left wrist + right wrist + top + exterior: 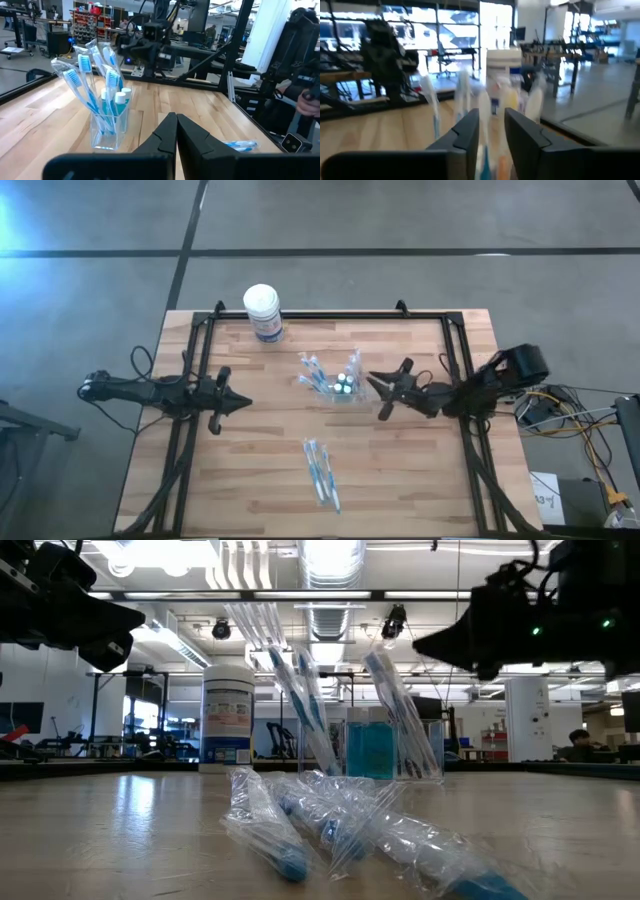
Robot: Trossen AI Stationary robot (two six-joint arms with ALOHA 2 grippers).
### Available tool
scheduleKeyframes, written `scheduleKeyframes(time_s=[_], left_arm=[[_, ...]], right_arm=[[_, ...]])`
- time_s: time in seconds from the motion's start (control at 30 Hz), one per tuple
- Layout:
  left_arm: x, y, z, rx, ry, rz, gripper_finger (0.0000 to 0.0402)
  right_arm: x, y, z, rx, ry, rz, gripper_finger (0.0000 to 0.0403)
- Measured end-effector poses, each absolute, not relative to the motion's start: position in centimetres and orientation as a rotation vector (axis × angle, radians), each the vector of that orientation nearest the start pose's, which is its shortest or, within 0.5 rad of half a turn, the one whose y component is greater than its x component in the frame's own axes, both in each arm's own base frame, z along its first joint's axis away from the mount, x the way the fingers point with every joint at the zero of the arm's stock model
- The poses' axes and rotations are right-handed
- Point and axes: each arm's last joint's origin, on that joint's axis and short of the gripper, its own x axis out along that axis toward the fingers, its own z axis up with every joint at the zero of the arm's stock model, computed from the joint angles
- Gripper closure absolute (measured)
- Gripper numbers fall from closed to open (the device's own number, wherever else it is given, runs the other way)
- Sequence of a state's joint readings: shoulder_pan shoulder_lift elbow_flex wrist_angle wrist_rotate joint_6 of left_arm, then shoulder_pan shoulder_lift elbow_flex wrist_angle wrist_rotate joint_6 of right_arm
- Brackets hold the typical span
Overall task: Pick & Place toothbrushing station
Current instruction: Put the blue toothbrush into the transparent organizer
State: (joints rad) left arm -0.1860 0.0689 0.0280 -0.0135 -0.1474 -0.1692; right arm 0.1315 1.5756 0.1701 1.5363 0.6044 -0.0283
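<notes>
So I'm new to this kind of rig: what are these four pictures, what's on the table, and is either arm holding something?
It is a robot with two dark arms at a wooden table. One picture looks straight down, one looks level across the tabletop, and the other two come from cameras on the arms' wrists.

Mid-table stands a clear holder with wrapped toothbrushes and small tubes upright in it. More wrapped toothbrushes lie loose nearer the front edge, and a white-lidded canister stands at the back.

The left gripper waits off to its side, shut and empty. The right gripper sits just beside the holder, fingers a little apart. Nothing shows between them, so it seems to hold nothing.
</notes>
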Motion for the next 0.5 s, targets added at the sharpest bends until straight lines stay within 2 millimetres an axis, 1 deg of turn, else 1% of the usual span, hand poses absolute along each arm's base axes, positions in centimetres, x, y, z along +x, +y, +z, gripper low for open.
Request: scheduleKeyframes(time_s=[0.1, 0.23, 0.43, 0.5], left_arm=[[9.9, -1.4, 16.6, -0.16, 0.057, -0.034, 0.039], [9.9, -1.4, 16.6, -0.156, 0.058, -0.035, 0.039], [9.9, -1.4, 16.6, -0.157, 0.058, -0.035, 0.039], [9.9, -1.4, 16.6, -0.158, 0.058, -0.035, 0.039]], right_arm=[[20.2, 1.7, 15.9, -0.02, -0.139, -0.442, 0.0296], [18.7, 2.3, 17.4, -0.05, -0.18, -0.407, 0.0284], [16.5, 2.8, 19.6, -0.012, -0.256, -0.351, 0.028], [16.1, 3.0, 20.1, 0.005, -0.248, -0.313, 0.0284]])
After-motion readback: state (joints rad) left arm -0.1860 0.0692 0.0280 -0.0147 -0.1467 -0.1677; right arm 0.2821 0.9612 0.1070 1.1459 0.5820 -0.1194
